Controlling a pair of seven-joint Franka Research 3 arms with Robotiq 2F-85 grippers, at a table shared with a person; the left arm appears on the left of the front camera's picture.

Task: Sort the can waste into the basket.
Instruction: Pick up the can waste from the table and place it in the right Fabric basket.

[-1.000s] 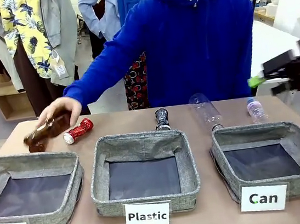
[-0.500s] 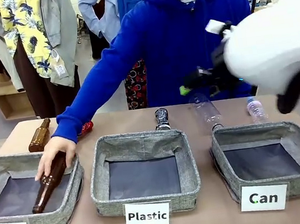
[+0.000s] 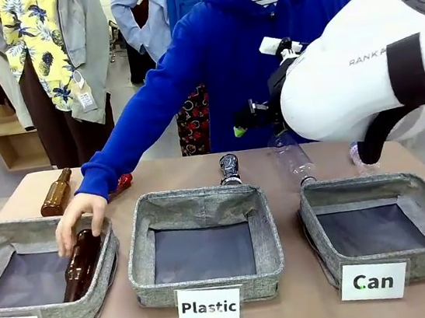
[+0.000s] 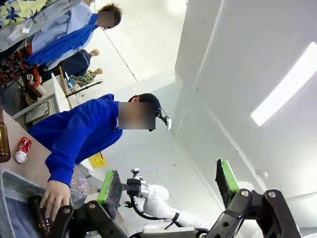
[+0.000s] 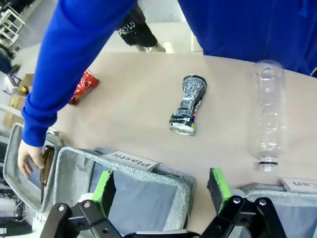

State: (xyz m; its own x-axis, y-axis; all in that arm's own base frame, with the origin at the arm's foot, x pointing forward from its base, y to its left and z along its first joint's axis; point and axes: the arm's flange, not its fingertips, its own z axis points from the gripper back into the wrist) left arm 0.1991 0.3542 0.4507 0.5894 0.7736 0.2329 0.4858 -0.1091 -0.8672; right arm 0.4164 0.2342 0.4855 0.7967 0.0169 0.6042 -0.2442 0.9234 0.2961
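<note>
Up top, the right gripper (image 5: pixel 161 191) hangs above the tan table (image 5: pixel 148 94), its jaws standing wide apart, flat green pads on black fingers. From the front, the right arm (image 3: pixel 357 69) is a big smooth white shell in front of the person's blue hoodie.

The wrist camera has the best look at the black can (image 5: pixel 187 105): crushed to a pinched waist, silver-white print, round open end towards the baskets. Out front, that black can (image 3: pixel 229 168) reads as a dark stub just behind the far rim of the Plastic basket (image 3: pixel 202 199).

The red can (image 5: pixel 82 87) is shiny and crumpled, lying beside the blue sleeve (image 5: pixel 69 59). From the front, it (image 3: pixel 124 182) peeks out from behind that sleeve.

The Can basket (image 3: pixel 380 184) sits at the right end, grey woven fabric, dark lining, white card. Both cans lie on the table outside it, the red one well apart. A clear plastic bottle (image 5: pixel 270 114) lies ribbed and see-through beside the black can.

At the left, the person's hand (image 3: pixel 79 216) rests on a brown glass bottle (image 3: pixel 78 267) slanted in the Bottle basket (image 3: pixel 41 226).

The left gripper (image 4: pixel 168 183) points at the ceiling, fingers spread wide
</note>
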